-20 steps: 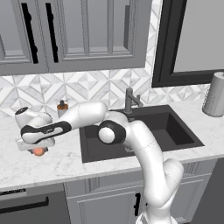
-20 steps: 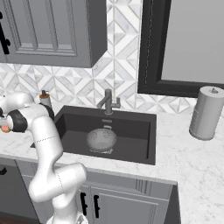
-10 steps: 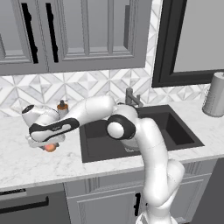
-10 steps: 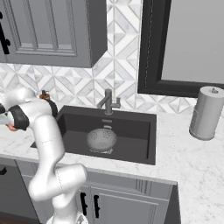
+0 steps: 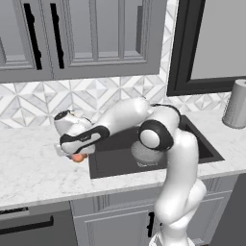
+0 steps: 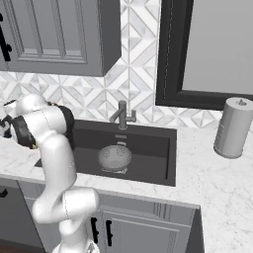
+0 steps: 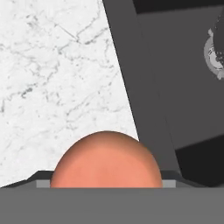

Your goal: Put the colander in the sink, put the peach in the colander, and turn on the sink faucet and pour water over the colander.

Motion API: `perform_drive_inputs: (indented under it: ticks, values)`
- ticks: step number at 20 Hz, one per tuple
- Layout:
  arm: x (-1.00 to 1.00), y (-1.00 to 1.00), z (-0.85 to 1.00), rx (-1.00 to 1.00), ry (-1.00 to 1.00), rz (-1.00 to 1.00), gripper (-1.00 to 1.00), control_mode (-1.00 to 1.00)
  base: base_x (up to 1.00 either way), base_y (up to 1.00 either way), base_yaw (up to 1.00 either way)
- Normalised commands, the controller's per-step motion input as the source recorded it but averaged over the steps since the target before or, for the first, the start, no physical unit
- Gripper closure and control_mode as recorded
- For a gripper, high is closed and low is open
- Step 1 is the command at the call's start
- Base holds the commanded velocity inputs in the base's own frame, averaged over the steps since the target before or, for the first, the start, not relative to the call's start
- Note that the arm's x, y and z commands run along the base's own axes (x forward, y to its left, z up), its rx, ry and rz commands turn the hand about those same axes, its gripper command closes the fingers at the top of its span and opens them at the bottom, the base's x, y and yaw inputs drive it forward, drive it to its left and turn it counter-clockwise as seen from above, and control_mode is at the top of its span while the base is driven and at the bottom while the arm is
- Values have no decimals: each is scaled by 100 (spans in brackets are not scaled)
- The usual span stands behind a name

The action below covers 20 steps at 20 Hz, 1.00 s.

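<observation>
Peach [image 7: 106, 160], a small round orange-pink fruit, sat right at the gripper [image 5: 72, 154] in the hand view, filling the lower middle of that picture between the dark tips, whose ends were barely visible at its sides. From the left base view the fruit showed as an orange spot just under the white hand, over the white marble surface [image 5: 33, 168] and just beside the left rim of the large rectangular dark grey sink [image 6: 148, 158]. The fruit hung clear of the surface. The gripper's jaws were closed on the fruit, holding it.

The small grey perforated metal colander [image 6: 114, 157] sat upright on the sink floor, near the middle of the basin and below the short grey brushed-metal faucet [image 6: 122, 114] on the back rim. The colander lay well apart from the fruit. A grey paper-towel roll [image 6: 232, 127] stood on the surface right of the sink.
</observation>
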Motion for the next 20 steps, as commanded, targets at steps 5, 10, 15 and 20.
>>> perform_drive_inputs:
  ticks: [5, 10, 15, 20]
  values:
    - [0, -100, 9, 14, -3, -9, 100, -100, 0, 0, 0]
    - [0, -100, 2, 14, -2, -9, 100, -100, 0, 0, 0]
    - [3, -100, 0, 8, -4, -10, 100, -100, 0, 0, 0]
    - [23, -100, 0, 8, 0, -10, 100, -100, 0, 0, 0]
